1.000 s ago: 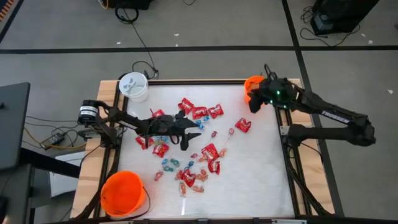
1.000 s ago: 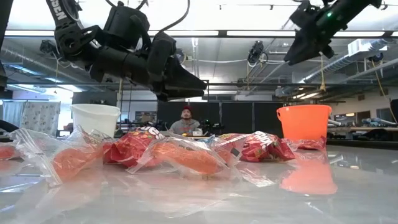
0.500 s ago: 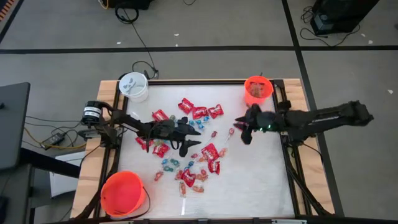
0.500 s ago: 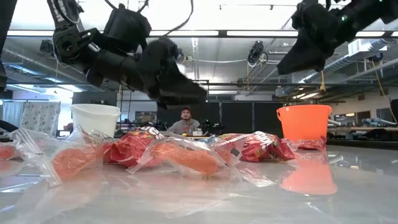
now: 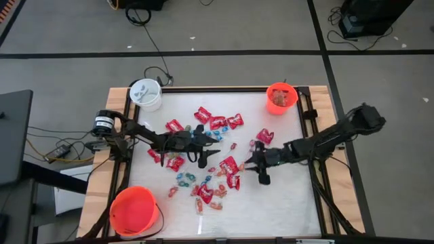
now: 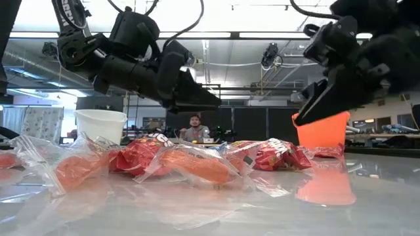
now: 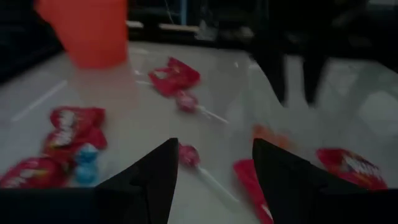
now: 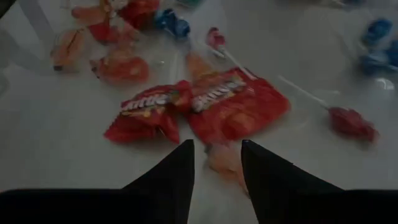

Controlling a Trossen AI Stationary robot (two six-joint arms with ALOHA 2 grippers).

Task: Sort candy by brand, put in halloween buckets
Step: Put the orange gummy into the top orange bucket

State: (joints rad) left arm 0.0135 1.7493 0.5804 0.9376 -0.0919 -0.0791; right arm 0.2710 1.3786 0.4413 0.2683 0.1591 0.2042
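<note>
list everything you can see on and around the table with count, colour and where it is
white bucket: one, white, far left corner of table
small orange bucket: one, orange, far right corner
large orange bucket: one, orange, near left corner
red packets: about a dozen, red, scattered mid-table
blue-wrapped pieces: several, blue, near centre
lollipops: a few, pink-red on white sticks, among the packets
person: one, seated in the room beyond the table
left gripper: dark, jaws open, over the pile
right gripper: dark, jaws open, over two red packets

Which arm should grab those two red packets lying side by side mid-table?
Probably the right: the right gripper, jaws apart, hangs right beside the red packets. The left gripper hovers farther off, over other candy.
</note>
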